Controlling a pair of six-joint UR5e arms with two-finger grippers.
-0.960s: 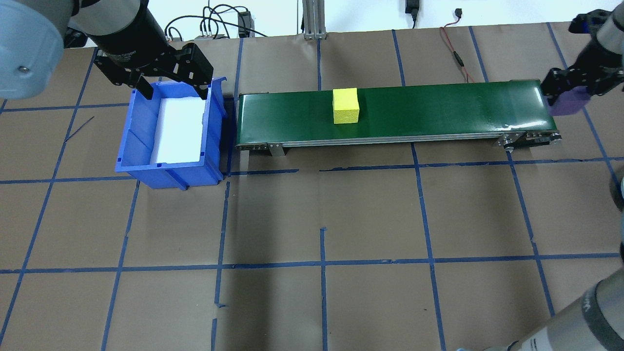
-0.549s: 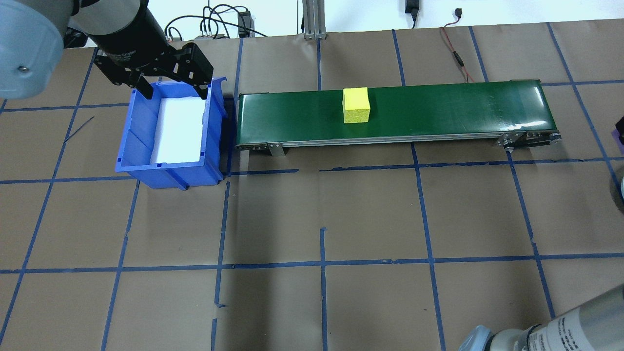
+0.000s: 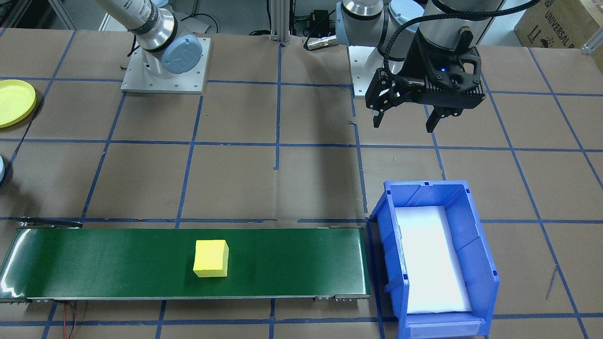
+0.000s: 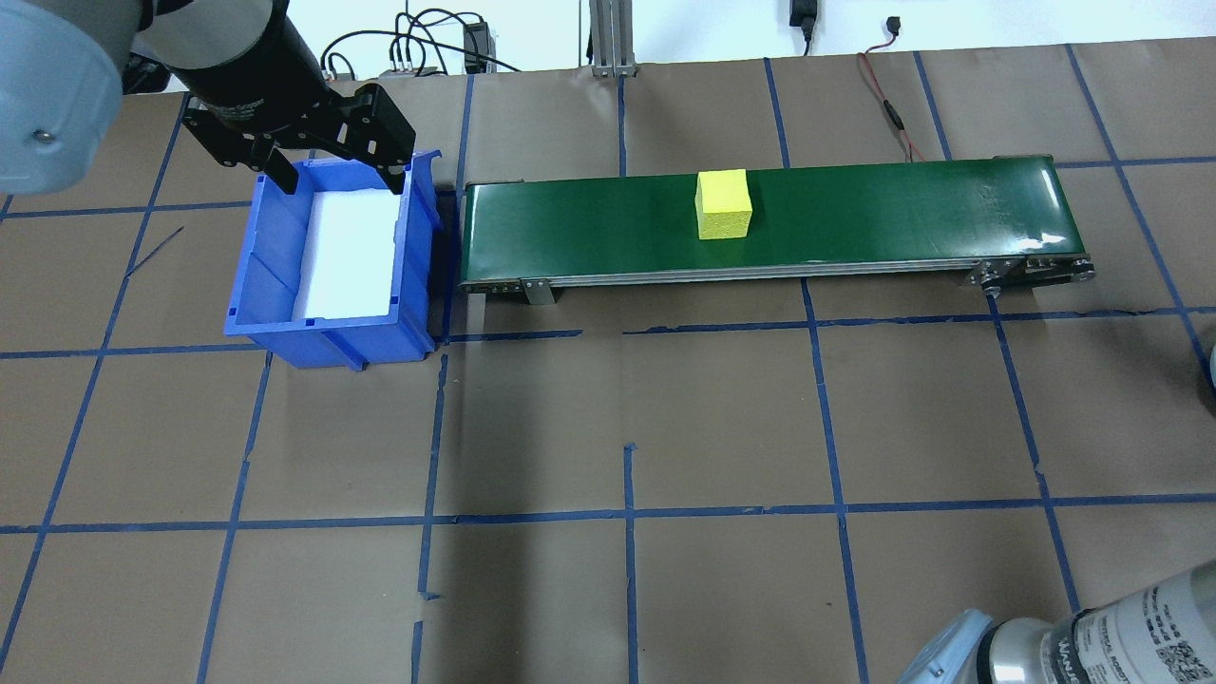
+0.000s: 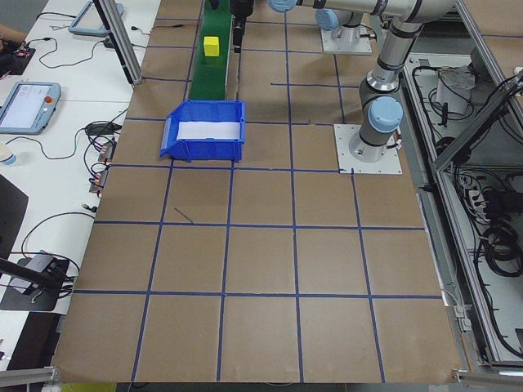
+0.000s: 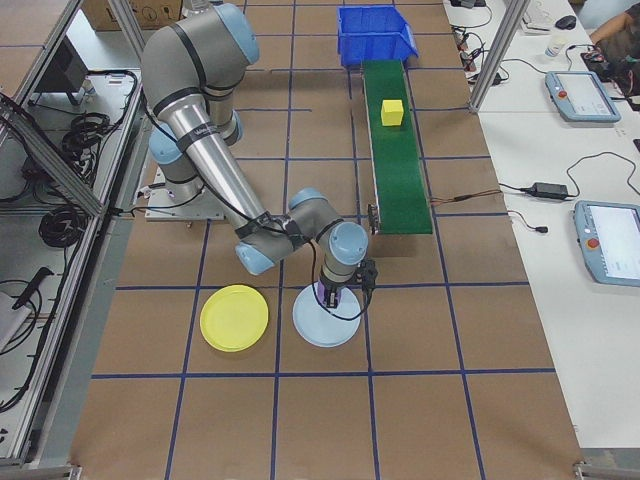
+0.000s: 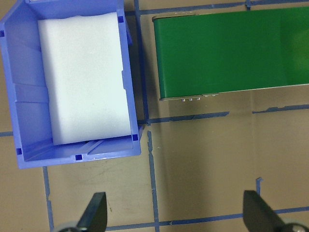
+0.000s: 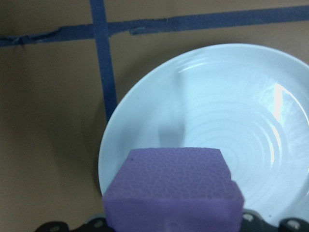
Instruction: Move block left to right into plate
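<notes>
Purple block (image 8: 171, 186) is clamped in the right gripper (image 6: 338, 290), whose jaws are closed on its sides, low over the pale blue plate (image 8: 231, 121). The yellow plate (image 6: 234, 318) lies just beside that one. This looks like the placing step: the right gripper is just starting to let go over the pale blue plate. The left gripper (image 3: 404, 125) hangs wide open and empty near the blue bin (image 3: 476, 254), while a yellow block (image 4: 724, 204) sits on the green belt (image 4: 902, 209)
</notes>
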